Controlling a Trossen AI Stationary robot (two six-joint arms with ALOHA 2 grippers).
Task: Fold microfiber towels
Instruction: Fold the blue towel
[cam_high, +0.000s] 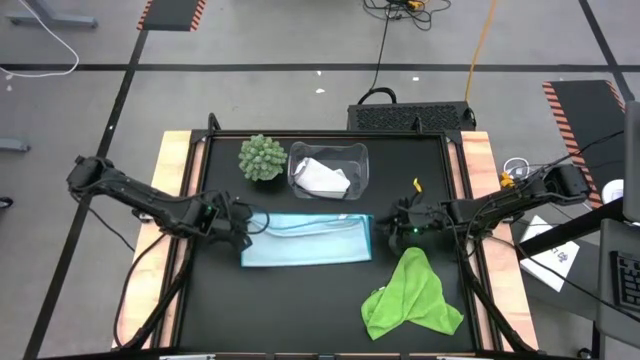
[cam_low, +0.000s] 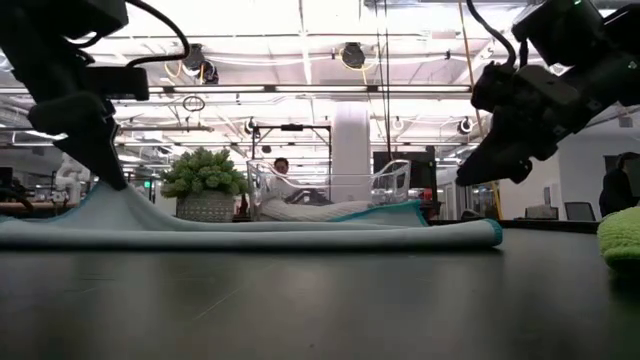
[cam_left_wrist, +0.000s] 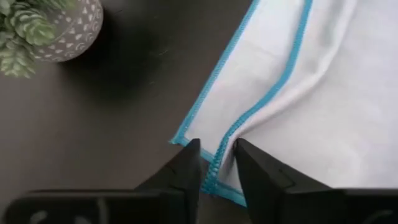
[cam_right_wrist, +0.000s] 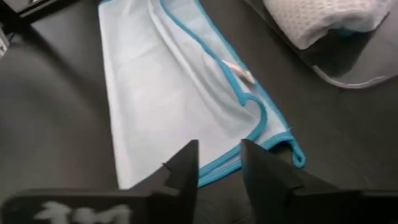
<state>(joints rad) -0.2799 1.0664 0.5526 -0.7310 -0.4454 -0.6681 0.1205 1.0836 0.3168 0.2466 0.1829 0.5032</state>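
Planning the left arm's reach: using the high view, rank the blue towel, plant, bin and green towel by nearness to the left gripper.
From the left gripper:
1. Blue towel, at its fingertips.
2. Plant, behind it.
3. Bin, back centre.
4. Green towel, front right.

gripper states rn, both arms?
Left gripper: fingers clamped on light blue towel edge.
Right gripper: open, holding nothing.
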